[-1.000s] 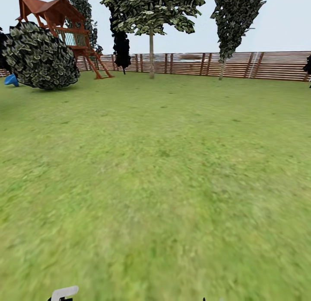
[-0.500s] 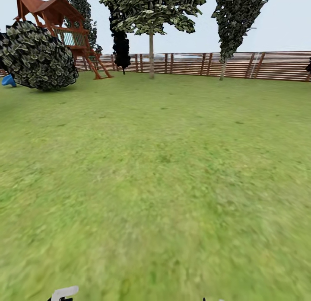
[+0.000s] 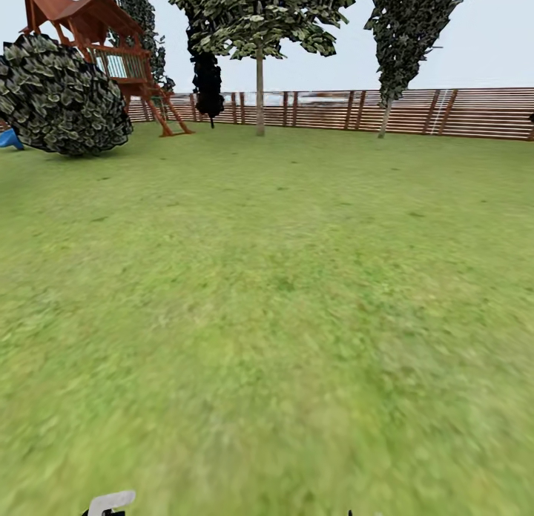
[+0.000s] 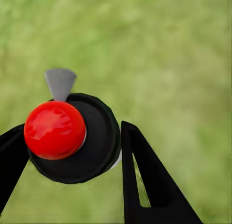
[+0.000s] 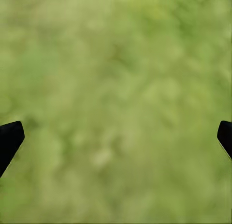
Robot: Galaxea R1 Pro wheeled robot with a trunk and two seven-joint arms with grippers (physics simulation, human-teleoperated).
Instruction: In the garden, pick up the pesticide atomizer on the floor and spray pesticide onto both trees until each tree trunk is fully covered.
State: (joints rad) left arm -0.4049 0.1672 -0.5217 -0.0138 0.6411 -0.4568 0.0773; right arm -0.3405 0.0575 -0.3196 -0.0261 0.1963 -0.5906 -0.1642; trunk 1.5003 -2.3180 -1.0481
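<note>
In the left wrist view my left gripper is shut on the pesticide atomizer. I look down on its dark round top, red dot and grey nozzle, with lawn below it. Its pale cap peeks in at the bottom edge of the head view. My right gripper is open over bare grass, its black fingertips far apart. Far ahead by the fence stand two trees with bare trunks, one in the middle and one to the right.
A wide lawn lies between me and the brown slatted fence. A big dark round shrub and a red wooden playhouse stand at the far left. A dark narrow tree stands near the fence.
The whole head view has shifted a little: shrub and playhouse slid left, so the camera has moved. The atomizer cap stays at the same spot at the bottom edge.
</note>
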